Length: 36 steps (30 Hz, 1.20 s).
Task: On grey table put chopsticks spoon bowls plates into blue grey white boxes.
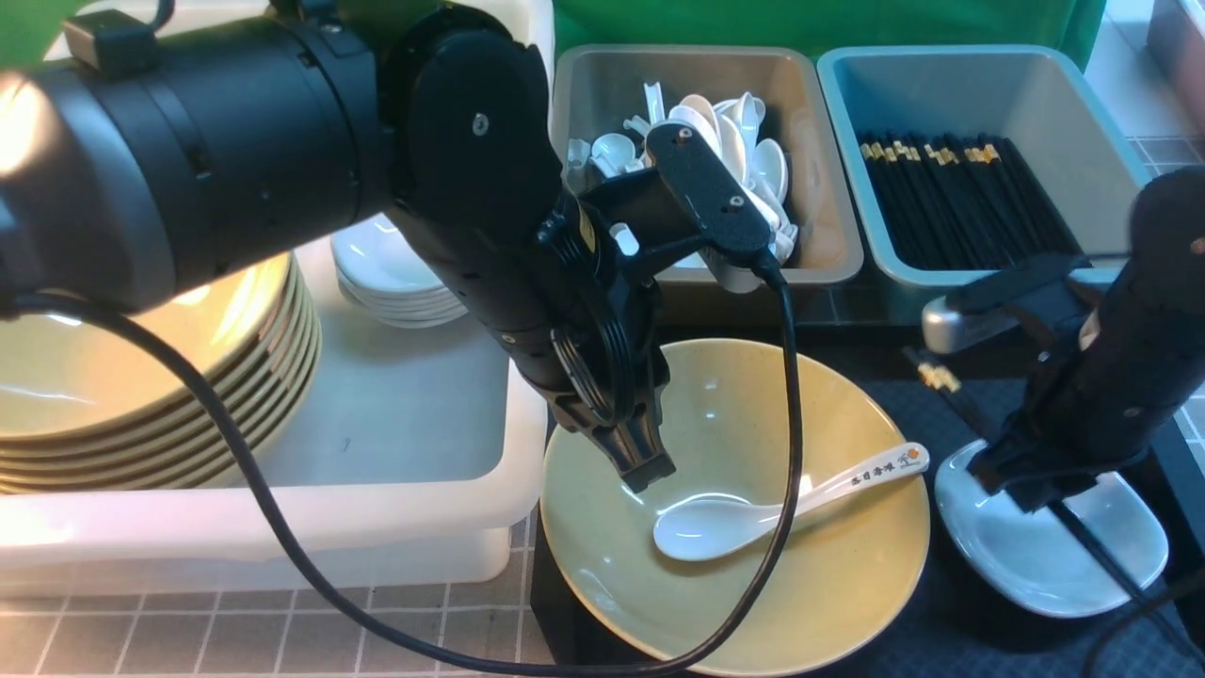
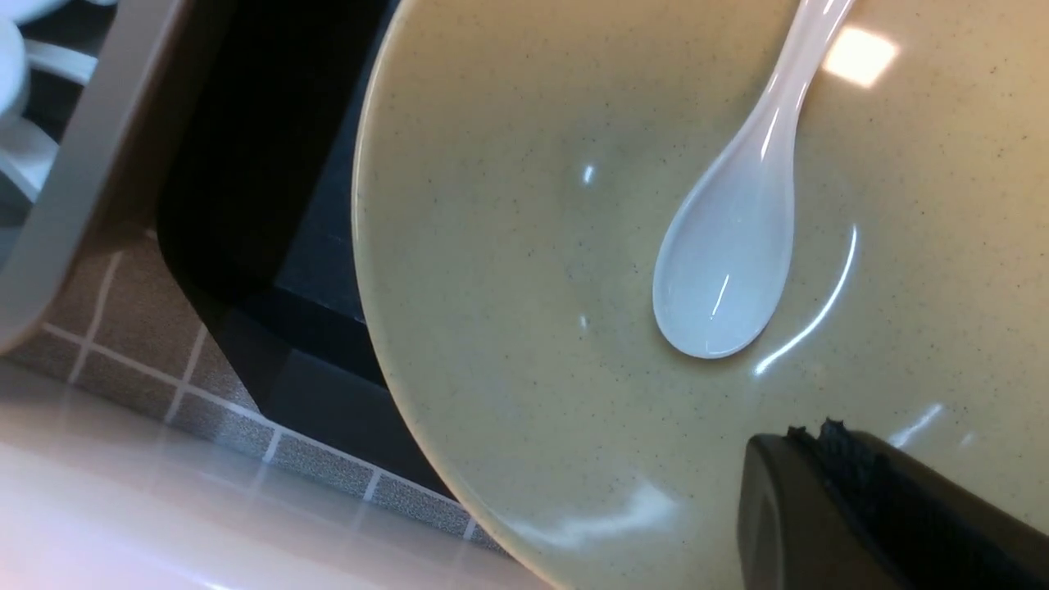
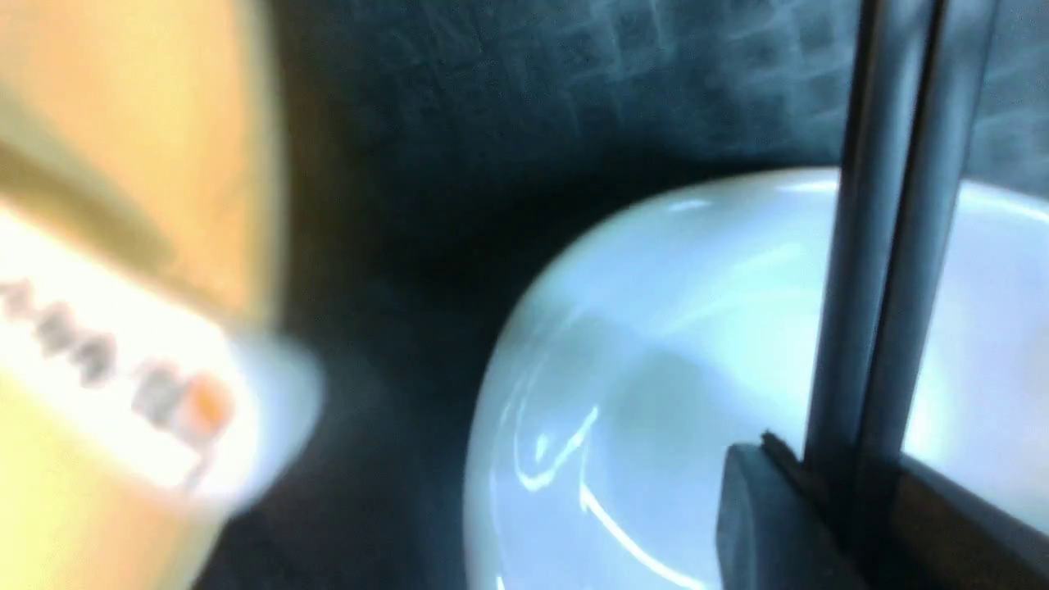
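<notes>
A white spoon (image 1: pixel 781 504) (image 2: pixel 725 270) lies in the yellow bowl (image 1: pixel 847 584) (image 2: pixel 533 246) on the black tray. My left gripper (image 1: pixel 645 471) (image 2: pixel 811 434) hangs shut and empty just above the bowl's inside, near the spoon's scoop. Over the small white plate (image 1: pixel 998 537) (image 3: pixel 672 344), my right gripper (image 1: pixel 1021 490) (image 3: pixel 836 467) is shut on two black chopsticks (image 1: pixel 939 379) (image 3: pixel 869 328), which slant across the plate. At the left stands the white box (image 1: pixel 405 424), and behind stand the grey box (image 1: pixel 602 104) and the blue box (image 1: pixel 941 94).
The white box holds a stack of yellow bowls (image 1: pixel 141 377) and a stack of white plates (image 1: pixel 395 273). White spoons (image 1: pixel 744 141) fill the grey box, and black chopsticks (image 1: pixel 960 198) lie in the blue one. The black tray (image 1: pixel 941 443) carries the bowl and plate.
</notes>
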Motion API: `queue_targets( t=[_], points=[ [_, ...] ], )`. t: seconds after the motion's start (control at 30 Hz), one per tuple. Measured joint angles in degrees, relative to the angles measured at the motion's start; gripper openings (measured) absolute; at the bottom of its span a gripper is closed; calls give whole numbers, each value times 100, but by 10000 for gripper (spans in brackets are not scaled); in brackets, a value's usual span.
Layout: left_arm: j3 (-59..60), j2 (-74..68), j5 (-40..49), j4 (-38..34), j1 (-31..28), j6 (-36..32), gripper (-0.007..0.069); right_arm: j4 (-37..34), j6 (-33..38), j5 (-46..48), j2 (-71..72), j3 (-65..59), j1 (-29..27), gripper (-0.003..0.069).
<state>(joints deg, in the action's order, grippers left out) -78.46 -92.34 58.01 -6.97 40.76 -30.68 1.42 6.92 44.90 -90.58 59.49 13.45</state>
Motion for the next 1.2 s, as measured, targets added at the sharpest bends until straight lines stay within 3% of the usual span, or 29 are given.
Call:
queue_targets(
  t=[0.13, 0.33, 0.63, 0.8, 0.9, 1.07, 1.2],
  points=[
    [0, -2, -366, -63, 0, 16, -11, 0, 21, 28, 459, 152, 0, 113],
    [-206, -321, -1333, -565, -12, 39, -11, 0, 12, -543, 517, 1340, -232, 113],
    [-1450, -904, -1631, -673, -436, 39, -11, 0, -977, -1988, -1227, 3304, -832, 113],
    [-1490, -911, -1569, -694, -472, 39, -11, -5, -1498, -2212, -2330, 4189, -1061, 129],
    [-1490, -911, -1412, -678, -472, 39, -11, -5, -1505, -1917, -2855, 4642, -1109, 172],
    [-1490, -911, -1177, -347, -472, 39, -10, -12, -1111, -501, -3356, 5203, -1122, 316],
    [-1490, -858, -618, 30, -495, 180, -10, -102, -345, 814, -3268, 5569, -1122, 364]
  ],
)
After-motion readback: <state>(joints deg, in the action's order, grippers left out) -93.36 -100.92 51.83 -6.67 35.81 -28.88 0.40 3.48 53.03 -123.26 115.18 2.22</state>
